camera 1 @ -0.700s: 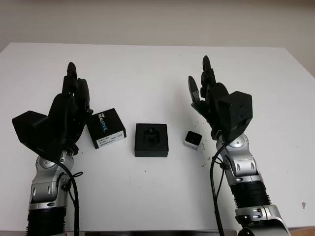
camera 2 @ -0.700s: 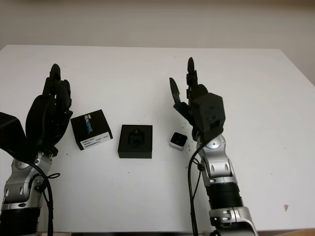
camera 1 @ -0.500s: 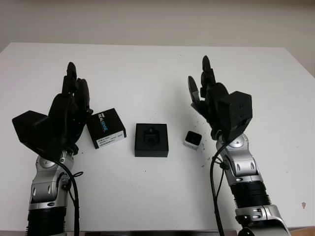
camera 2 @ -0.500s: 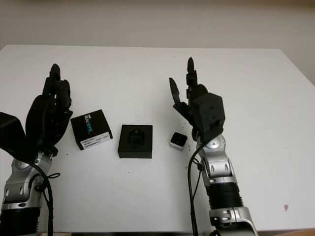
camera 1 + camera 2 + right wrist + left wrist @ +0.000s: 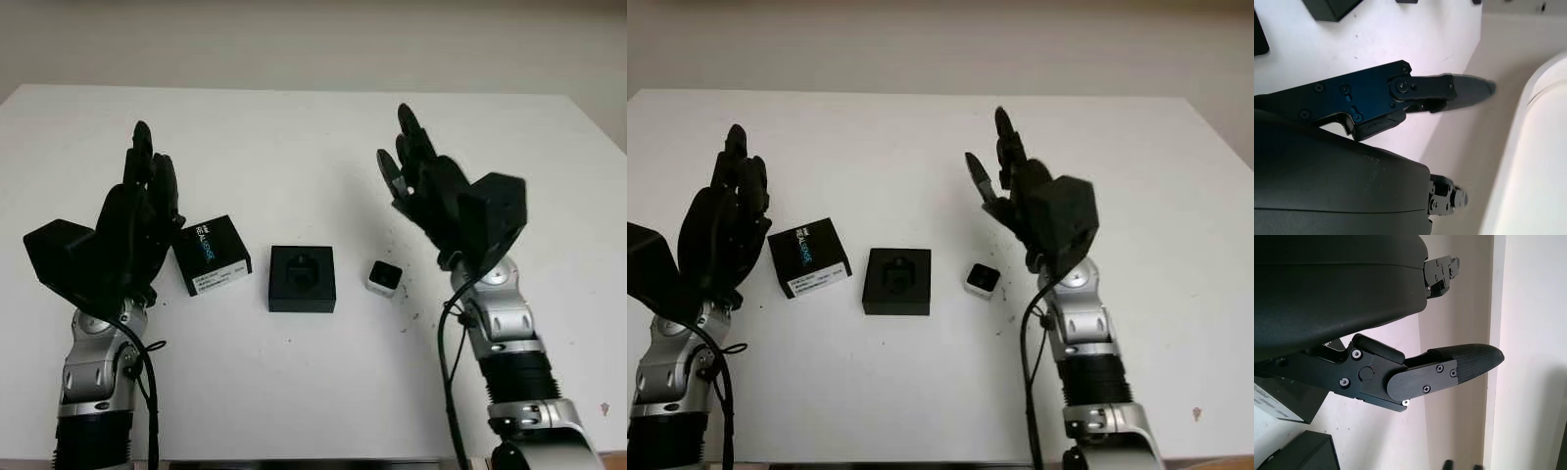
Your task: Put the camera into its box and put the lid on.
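Note:
A black open box (image 5: pixel 302 278) with a moulded insert sits at the table's middle. Its black lid (image 5: pixel 213 255), with a white label, lies just left of it, tilted. The small silver-and-black camera (image 5: pixel 384 278) stands on the table right of the box. My left hand (image 5: pixel 147 201) is raised above the table left of the lid, open and empty. My right hand (image 5: pixel 416 176) is raised above and behind the camera, open and empty. In the left wrist view the lid (image 5: pixel 1283 399) and a corner of the box (image 5: pixel 1308 458) appear past the hand's shell.
The white table (image 5: pixel 294 137) stretches out around the objects, with its back edge against a pale wall. A small dark speck (image 5: pixel 604 407) marks the table near the right front corner.
My right hand and forearm have shifted to the right and tilted, moving a little away from the camera. The left hand, box, lid and camera have stayed put.

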Robot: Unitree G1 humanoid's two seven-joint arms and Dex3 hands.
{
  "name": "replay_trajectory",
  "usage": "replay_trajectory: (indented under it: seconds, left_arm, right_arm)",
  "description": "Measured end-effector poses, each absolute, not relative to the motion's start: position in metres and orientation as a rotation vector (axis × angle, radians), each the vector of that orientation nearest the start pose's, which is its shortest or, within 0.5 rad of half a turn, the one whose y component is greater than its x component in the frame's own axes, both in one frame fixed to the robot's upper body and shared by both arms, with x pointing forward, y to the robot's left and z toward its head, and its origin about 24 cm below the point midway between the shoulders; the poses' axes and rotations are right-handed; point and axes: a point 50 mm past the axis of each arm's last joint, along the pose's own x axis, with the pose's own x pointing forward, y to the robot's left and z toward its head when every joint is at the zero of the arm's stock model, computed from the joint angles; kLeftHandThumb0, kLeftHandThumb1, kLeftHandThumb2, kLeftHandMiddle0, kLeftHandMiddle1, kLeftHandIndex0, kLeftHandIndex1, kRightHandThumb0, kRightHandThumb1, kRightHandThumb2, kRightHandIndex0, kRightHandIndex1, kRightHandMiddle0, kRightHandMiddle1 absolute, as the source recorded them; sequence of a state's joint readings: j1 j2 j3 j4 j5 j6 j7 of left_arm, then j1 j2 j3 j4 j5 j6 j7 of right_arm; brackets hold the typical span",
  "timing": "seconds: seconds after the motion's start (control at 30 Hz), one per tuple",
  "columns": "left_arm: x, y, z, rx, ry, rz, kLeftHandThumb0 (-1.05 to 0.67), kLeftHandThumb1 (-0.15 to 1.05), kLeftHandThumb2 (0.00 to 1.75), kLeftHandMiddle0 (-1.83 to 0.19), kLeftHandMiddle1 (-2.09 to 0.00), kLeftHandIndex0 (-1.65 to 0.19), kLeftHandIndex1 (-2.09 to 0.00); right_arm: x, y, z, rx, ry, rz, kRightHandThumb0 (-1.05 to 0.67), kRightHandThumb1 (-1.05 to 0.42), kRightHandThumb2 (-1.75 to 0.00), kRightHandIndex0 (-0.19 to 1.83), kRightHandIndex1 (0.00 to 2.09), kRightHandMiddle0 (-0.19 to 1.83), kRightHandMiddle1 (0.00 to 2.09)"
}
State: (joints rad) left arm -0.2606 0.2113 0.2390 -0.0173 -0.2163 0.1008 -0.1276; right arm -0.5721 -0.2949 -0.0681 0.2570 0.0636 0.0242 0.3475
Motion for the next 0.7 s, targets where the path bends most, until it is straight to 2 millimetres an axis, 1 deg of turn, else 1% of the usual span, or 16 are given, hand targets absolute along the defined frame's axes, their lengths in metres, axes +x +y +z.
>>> replay_trajectory:
  seconds: [0.03,0.1,0.2,0.27,0.37,0.4,0.47,0.53,0.63,0.7]
  left_arm:
    - [0.295,0.220,0.121,-0.030,-0.217,0.026,-0.76,1.05,0.65,0.19,0.00,0.19,0.00]
    - [0.295,0.219,0.121,-0.033,-0.216,0.026,-0.76,1.05,0.65,0.19,0.00,0.19,0.00]
    - [0.295,0.219,0.120,-0.037,-0.216,0.031,-0.76,1.05,0.65,0.19,0.00,0.19,0.00]
    - [0.295,0.218,0.120,-0.042,-0.216,0.031,-0.77,1.05,0.65,0.19,0.00,0.19,0.00]
    - [0.295,0.219,0.120,-0.043,-0.216,0.032,-0.77,1.05,0.65,0.19,0.00,0.19,0.00]
    - [0.295,0.219,0.120,-0.044,-0.217,0.030,-0.77,1.05,0.65,0.19,0.00,0.19,0.00]
    - [0.295,0.219,0.120,-0.048,-0.217,0.026,-0.77,1.05,0.65,0.19,0.00,0.19,0.00]
    - [0.295,0.219,0.120,-0.050,-0.218,0.026,-0.76,1.05,0.66,0.19,0.00,0.19,0.00]
    - [0.295,0.219,0.120,-0.049,-0.218,0.026,-0.76,1.05,0.66,0.19,0.00,0.19,0.00]
    - [0.294,0.220,0.120,-0.052,-0.219,0.016,-0.76,1.05,0.66,0.19,0.00,0.19,0.00]
  right_arm:
    - [0.348,-0.178,0.167,-0.297,-0.271,0.362,-0.45,-0.88,-0.04,0.16,0.19,-0.10,0.67]
    - [0.349,-0.187,0.182,-0.407,-0.287,0.398,-0.39,-0.83,-0.03,0.21,0.22,-0.09,0.76]
    - [0.348,-0.196,0.200,-0.539,-0.335,0.448,-0.35,-0.77,-0.03,0.26,0.25,-0.03,0.78]
    - [0.348,-0.200,0.206,-0.632,-0.346,0.484,-0.34,-0.75,-0.04,0.28,0.25,0.02,0.76]
    - [0.348,-0.203,0.203,-0.782,-0.333,0.524,-0.31,-0.72,-0.04,0.30,0.26,0.08,0.72]
    - [0.348,-0.204,0.201,-0.824,-0.324,0.535,-0.30,-0.72,-0.05,0.29,0.25,0.10,0.69]
    - [0.347,-0.204,0.199,-0.938,-0.310,0.557,-0.33,-0.73,-0.05,0.30,0.20,0.21,0.48]
    - [0.345,-0.204,0.198,-1.049,-0.308,0.580,-0.29,-0.73,-0.05,0.33,0.16,0.31,0.29]
    - [0.341,-0.205,0.196,-1.213,-0.298,0.612,-0.25,-0.74,-0.06,0.34,0.13,0.36,0.20]
    - [0.340,-0.205,0.194,-1.291,-0.292,0.637,-0.19,-0.76,-0.06,0.35,0.12,0.38,0.15]
